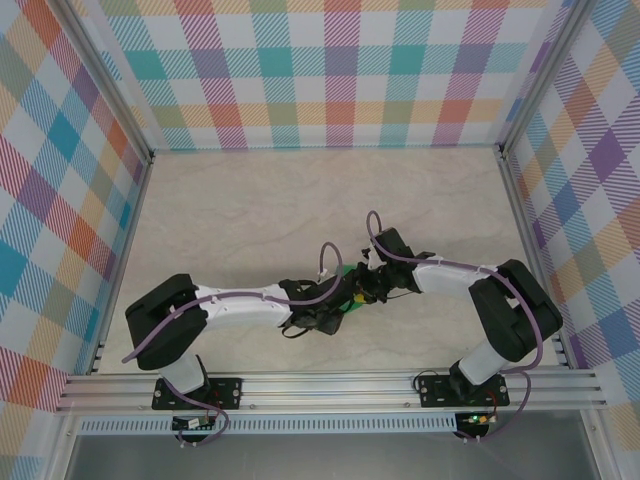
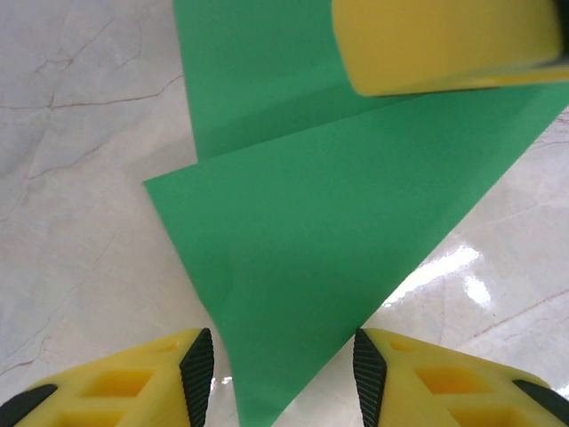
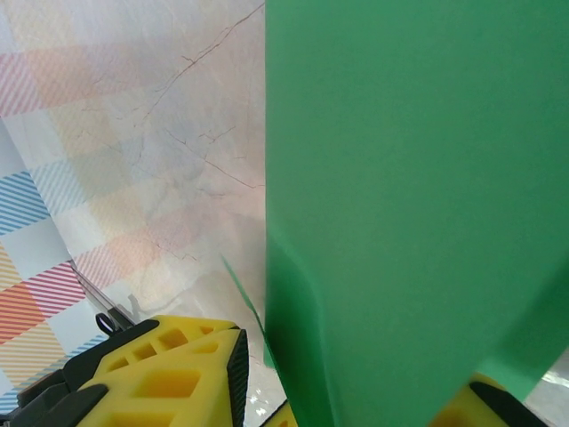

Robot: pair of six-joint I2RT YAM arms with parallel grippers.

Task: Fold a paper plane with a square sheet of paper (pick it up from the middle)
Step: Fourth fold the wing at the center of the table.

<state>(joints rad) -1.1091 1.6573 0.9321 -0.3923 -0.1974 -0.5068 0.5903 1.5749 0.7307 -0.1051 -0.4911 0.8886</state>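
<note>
The green sheet of paper (image 2: 302, 240) lies creased on the marble table, with a folded triangular flap whose point reaches down between my left gripper's fingers. My left gripper (image 2: 283, 374) is open, and its black pads stand clear of the paper on both sides. In the top view both grippers meet over the paper (image 1: 345, 272) at mid-table. My right gripper (image 3: 356, 382) is open: the paper (image 3: 418, 196) rises between its jaws, a gap shows beside the left pad (image 3: 236, 374), and the other finger is mostly hidden behind the sheet. One yellow right finger (image 2: 444, 44) rests over the paper's far part.
Checked walls (image 1: 330, 70) enclose the table on three sides. An aluminium rail (image 1: 330, 385) with both arm bases runs along the near edge. Bare marble (image 1: 300, 200) stretches behind and beside the grippers.
</note>
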